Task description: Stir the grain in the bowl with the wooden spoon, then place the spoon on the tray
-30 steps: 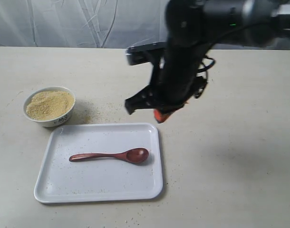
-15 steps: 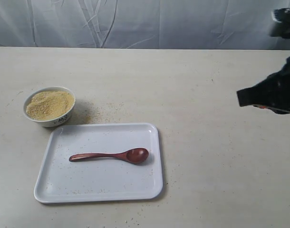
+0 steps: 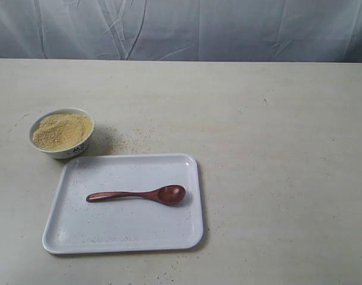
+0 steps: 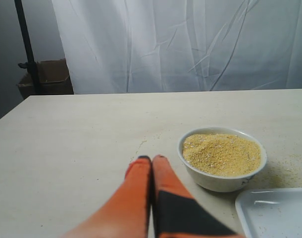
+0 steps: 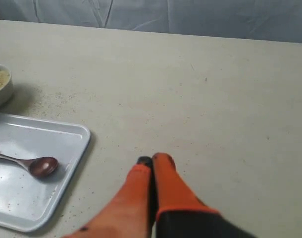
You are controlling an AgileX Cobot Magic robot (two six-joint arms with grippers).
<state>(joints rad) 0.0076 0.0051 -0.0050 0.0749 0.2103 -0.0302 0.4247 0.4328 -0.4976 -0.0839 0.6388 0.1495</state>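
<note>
The dark reddish-brown wooden spoon (image 3: 139,194) lies flat on the white tray (image 3: 68,237), scoop toward the tray's right side; it also shows in the right wrist view (image 5: 34,165) on the tray (image 5: 22,213). The white bowl (image 3: 68,151) heaped with yellowish grain (image 3: 61,130) stands just behind the tray's left corner. No arm shows in the exterior view. My left gripper (image 4: 151,158) is shut and empty, hovering over the table near the bowl (image 4: 215,179) of grain (image 4: 222,152). My right gripper (image 5: 153,160) is shut and empty, above bare table beside the tray.
Loose grains (image 3: 130,139) are scattered on the table to the right of the bowl and over the tray's floor. A white curtain (image 3: 181,27) closes off the back edge of the table. A dark stand and a cardboard box (image 4: 44,79) sit beyond the table.
The right arm, which hung over the tray's far right corner, has swung away to the right and out of the exterior view. Spoon, tray and bowl have stayed put.
</note>
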